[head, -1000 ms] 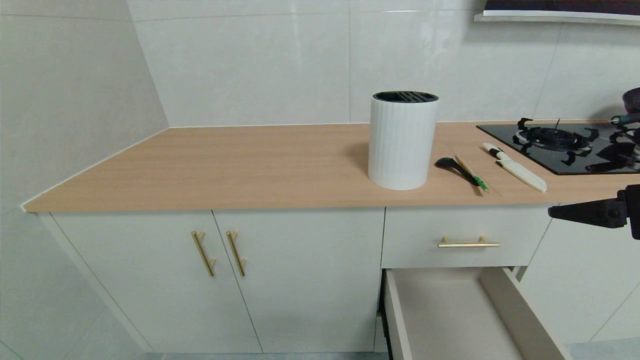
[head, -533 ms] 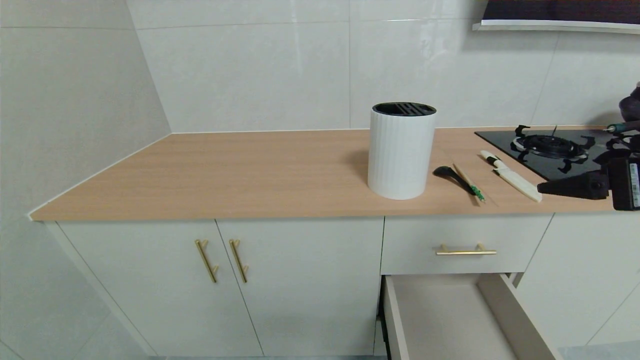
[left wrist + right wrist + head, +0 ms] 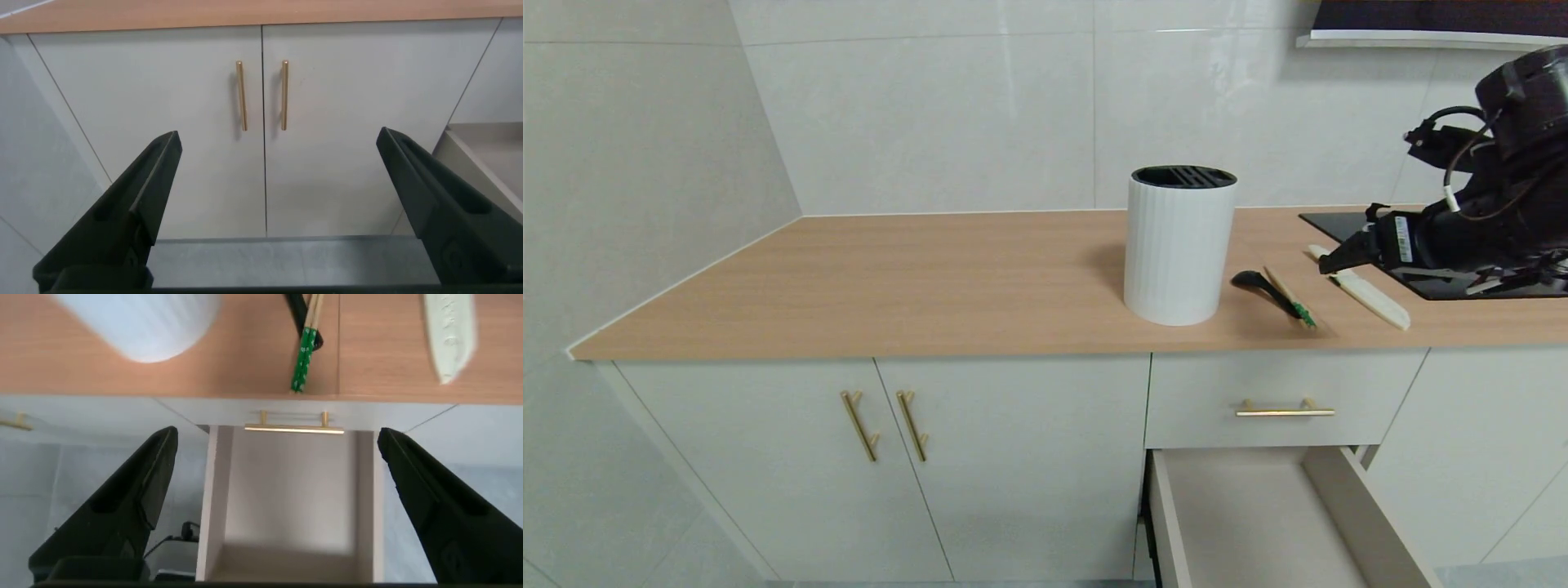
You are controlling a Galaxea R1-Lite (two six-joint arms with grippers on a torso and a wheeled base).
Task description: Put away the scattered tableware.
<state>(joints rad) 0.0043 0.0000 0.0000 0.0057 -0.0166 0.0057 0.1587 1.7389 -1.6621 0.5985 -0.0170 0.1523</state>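
A white ribbed utensil holder (image 3: pixel 1179 249) with a black slotted top stands on the wooden counter (image 3: pixel 931 278). To its right lie a black spoon (image 3: pixel 1260 285), chopsticks (image 3: pixel 1291 299) with green ends, and a white knife (image 3: pixel 1368 293). My right gripper (image 3: pixel 1339 260) hovers in front of the counter, above the open drawer. In the right wrist view its fingers (image 3: pixel 122 514) stand open on either side of the open drawer, with the holder (image 3: pixel 151 322), chopsticks (image 3: pixel 304 351) and knife (image 3: pixel 448 335) beyond them. My left gripper (image 3: pixel 278 137) is open, low in front of the cabinet doors (image 3: pixel 261 122).
A black gas hob (image 3: pixel 1445 286) sits at the counter's right end behind my right arm. Below the counter, one closed drawer with a gold handle (image 3: pixel 1285 411) sits above an open, empty drawer (image 3: pixel 1258 523). Double cabinet doors (image 3: pixel 882 457) are to the left.
My right arm has swung in leftward, ending short of the knife. The tableware has not moved.
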